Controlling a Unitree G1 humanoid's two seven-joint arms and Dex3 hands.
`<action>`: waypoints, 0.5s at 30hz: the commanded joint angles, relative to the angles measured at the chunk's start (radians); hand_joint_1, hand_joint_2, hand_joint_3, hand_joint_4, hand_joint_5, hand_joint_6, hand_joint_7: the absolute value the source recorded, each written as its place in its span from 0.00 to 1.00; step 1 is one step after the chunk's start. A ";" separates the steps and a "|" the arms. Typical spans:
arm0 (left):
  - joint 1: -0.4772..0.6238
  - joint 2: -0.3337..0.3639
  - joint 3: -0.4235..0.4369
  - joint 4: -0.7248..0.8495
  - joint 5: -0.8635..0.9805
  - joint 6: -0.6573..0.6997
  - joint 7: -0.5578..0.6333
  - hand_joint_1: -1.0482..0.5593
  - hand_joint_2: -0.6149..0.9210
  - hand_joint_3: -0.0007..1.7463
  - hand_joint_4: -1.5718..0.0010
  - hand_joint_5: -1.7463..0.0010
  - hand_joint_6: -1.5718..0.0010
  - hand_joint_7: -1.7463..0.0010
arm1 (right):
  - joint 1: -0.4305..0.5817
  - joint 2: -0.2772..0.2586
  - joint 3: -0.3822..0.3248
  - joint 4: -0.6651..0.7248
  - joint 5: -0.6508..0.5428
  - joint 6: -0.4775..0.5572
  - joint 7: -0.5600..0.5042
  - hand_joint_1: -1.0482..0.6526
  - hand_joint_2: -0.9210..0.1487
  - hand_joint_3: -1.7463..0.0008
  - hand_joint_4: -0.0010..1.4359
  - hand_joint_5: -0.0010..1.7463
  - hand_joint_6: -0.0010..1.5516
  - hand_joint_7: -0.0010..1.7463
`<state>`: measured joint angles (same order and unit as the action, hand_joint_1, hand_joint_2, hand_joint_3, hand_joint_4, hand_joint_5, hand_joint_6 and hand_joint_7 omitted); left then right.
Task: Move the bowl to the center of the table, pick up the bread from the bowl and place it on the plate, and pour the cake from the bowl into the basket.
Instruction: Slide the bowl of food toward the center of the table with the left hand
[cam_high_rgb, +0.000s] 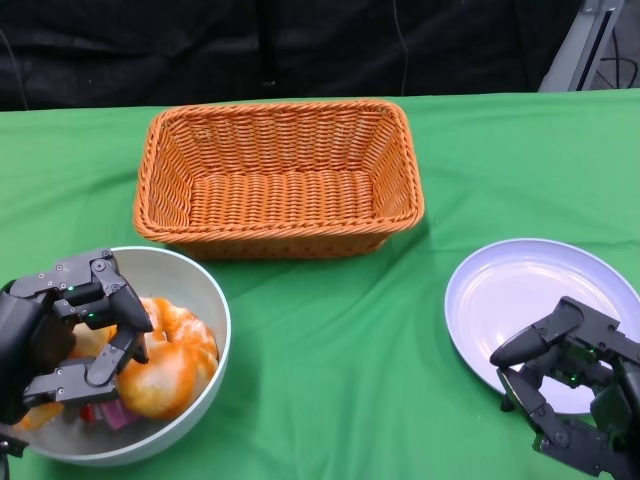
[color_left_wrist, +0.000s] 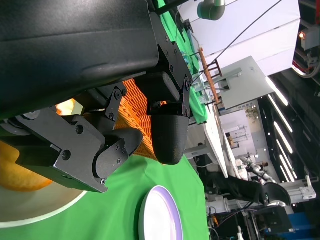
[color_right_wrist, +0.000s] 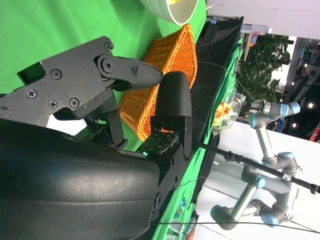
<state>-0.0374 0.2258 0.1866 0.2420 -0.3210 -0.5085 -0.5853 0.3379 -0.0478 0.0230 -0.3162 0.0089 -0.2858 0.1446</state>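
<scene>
the left hand (cam_high_rgb: 70, 330) reaches into the grey bowl (cam_high_rgb: 205, 290) at the worktop's left edge, fingers curled over the bread (cam_high_rgb: 160, 380) – grasp unclear; the right hand (cam_high_rgb: 575, 385) hovers empty, fingers nearly closed, over the plate (cam_high_rgb: 500, 290).

We are looking at a table under a green cloth (cam_high_rgb: 330, 350); a black curtain (cam_high_rgb: 300, 45) is hanging behind its far edge, and a grey metal frame (cam_high_rgb: 585, 40) is leaning in at the far right corner; through the right wrist view we are seeing a bright room with a leafy plant (color_right_wrist: 260, 65) and jointed grey robot arms (color_right_wrist: 265, 165) standing beyond the table; through the left wrist view, white panels (color_left_wrist: 245, 80) and strip lights (color_left_wrist: 280, 100) are shining.
</scene>
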 joint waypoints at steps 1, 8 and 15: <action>0.004 0.014 0.004 -0.001 0.005 -0.007 0.004 0.66 0.77 0.60 0.49 0.08 0.48 0.26 | -0.003 -0.012 -0.006 0.009 0.012 -0.008 0.002 0.46 0.18 0.65 0.53 0.86 0.45 0.68; 0.005 0.011 0.003 -0.002 0.010 -0.005 0.010 0.66 0.78 0.59 0.49 0.08 0.48 0.27 | -0.008 -0.011 -0.005 0.023 0.017 -0.013 0.006 0.46 0.18 0.65 0.54 0.85 0.46 0.67; 0.006 0.010 0.003 -0.001 0.004 -0.006 0.003 0.66 0.78 0.59 0.50 0.09 0.49 0.27 | -0.006 -0.008 -0.002 0.021 0.017 -0.009 0.003 0.46 0.19 0.64 0.56 0.85 0.46 0.67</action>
<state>-0.0374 0.2256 0.1863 0.2423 -0.3185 -0.5087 -0.5850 0.3318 -0.0477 0.0248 -0.2933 0.0157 -0.2878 0.1478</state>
